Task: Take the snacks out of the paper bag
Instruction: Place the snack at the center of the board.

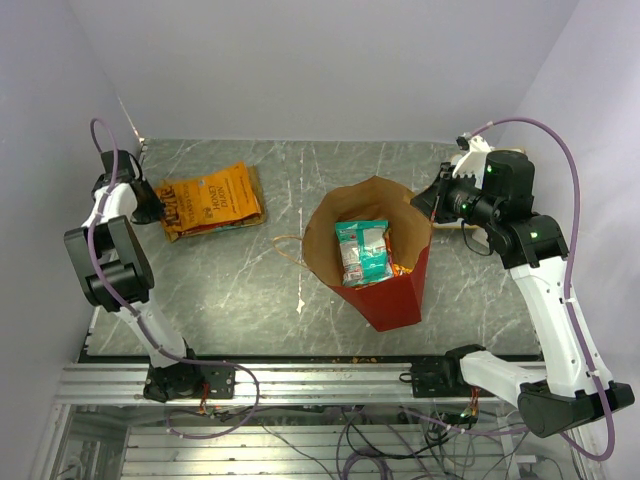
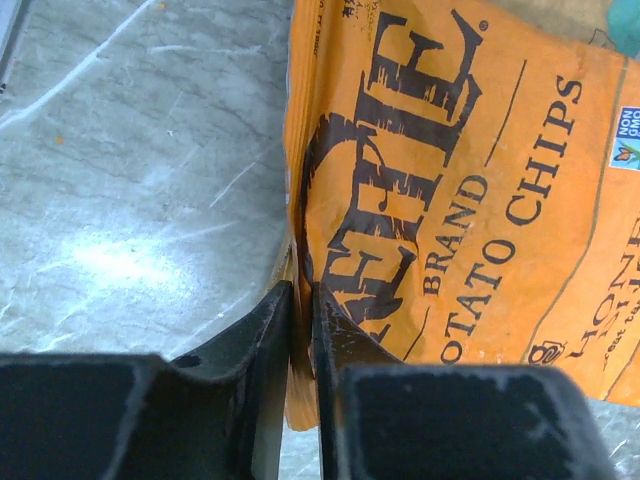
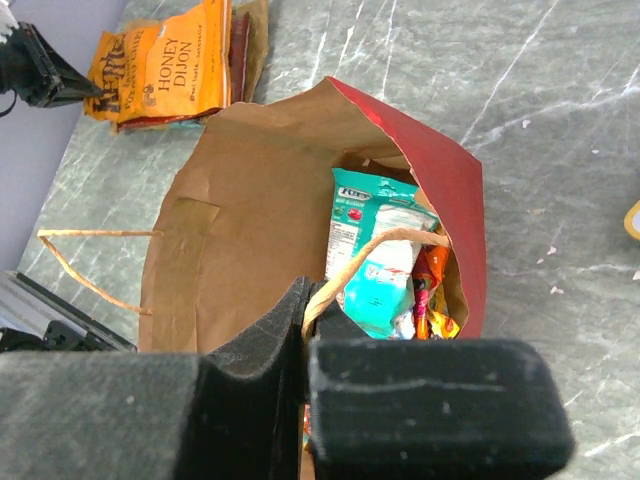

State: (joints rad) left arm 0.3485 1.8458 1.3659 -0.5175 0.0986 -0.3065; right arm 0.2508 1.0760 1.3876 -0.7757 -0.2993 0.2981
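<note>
The flat orange chip bag point(image 1: 212, 200) lies on the table at the far left, outside the paper bag. My left gripper point(image 1: 152, 207) is shut on its left edge, and the left wrist view shows the jaws point(image 2: 303, 300) pinching the bag's edge point(image 2: 450, 180). The paper bag point(image 1: 395, 295), red outside and brown inside, stands open at the centre. A teal packet point(image 1: 363, 252) and orange and red packets point(image 3: 430, 295) are inside it. My right gripper point(image 1: 432, 202) is shut on the bag's near tan handle point(image 3: 370, 255) at its right rim.
The bag's other handle point(image 1: 285, 247) sticks out loose above the table to its left. Other packet edges, dark red and teal point(image 3: 240, 50), stick out from under the chip bag. Walls close off the left, back and right; a metal rail point(image 1: 320, 375) runs along the near edge.
</note>
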